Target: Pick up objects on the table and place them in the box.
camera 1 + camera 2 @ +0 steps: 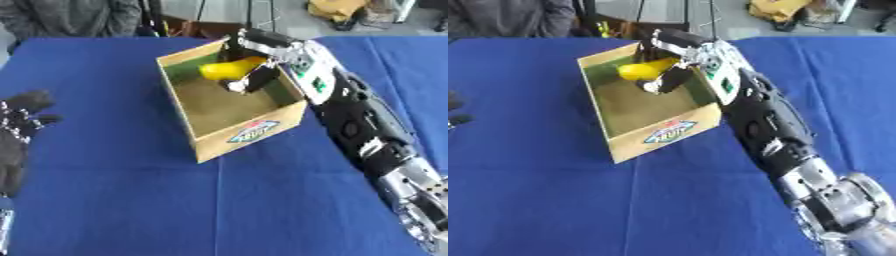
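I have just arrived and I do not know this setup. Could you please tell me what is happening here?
The robot's right hand reaches over the open cardboard box on the blue tablecloth, its fingers curled round a yellow banana-shaped object. The object is above the box interior, not yet released. The left hand rests idle at the left edge, fingers relaxed. The box floor looks bare otherwise.

Right hand (pixel 667 65) apparently grips banana (pixel 642 69) over box (pixel 658 135).
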Tool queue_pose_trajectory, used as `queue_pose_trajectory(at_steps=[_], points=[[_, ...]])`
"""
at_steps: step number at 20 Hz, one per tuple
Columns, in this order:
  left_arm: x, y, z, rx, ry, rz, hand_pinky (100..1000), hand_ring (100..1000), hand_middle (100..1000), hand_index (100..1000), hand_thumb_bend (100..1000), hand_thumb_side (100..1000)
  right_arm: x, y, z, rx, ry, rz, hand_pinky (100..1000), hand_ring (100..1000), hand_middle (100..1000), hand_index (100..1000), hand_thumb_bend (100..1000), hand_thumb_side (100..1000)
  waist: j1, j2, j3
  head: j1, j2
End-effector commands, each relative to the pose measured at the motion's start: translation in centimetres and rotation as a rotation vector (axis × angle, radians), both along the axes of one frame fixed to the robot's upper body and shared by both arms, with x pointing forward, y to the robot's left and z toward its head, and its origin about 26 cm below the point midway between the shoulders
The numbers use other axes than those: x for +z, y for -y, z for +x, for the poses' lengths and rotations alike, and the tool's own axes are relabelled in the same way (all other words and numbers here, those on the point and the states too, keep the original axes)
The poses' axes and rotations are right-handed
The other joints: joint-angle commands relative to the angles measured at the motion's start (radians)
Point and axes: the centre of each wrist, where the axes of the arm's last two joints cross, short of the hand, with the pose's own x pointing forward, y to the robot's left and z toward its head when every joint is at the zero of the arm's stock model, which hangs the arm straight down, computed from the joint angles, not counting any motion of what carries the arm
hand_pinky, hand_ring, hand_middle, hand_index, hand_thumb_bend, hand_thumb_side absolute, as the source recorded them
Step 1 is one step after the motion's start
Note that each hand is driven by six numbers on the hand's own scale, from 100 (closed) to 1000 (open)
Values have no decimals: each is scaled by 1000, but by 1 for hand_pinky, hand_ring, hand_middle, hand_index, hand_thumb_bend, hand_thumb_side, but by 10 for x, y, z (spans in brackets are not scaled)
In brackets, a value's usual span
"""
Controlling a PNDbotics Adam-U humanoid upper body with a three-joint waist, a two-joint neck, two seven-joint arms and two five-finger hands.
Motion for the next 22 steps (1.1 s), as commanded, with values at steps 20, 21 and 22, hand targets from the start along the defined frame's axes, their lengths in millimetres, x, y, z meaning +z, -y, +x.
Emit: queue_pose_trajectory(at_steps=[20,21,22], points=[[7,-3,-1,6,25,6,741,807,738,686,447,999,14,13,1,3,33,48,814,771,795,875,460,568,8,-26,-36,26,-7],[7,-4,-1,10,24,6,741,807,738,686,448,999,21,18,0,0,61,85,801,750,774,862,429,560,8,-27,-42,30,-7],[6,-5,-1,15,22,5,741,807,738,686,448,999,30,25,-1,-5,95,121,788,734,756,848,413,546,7,-29,-50,36,-5]])
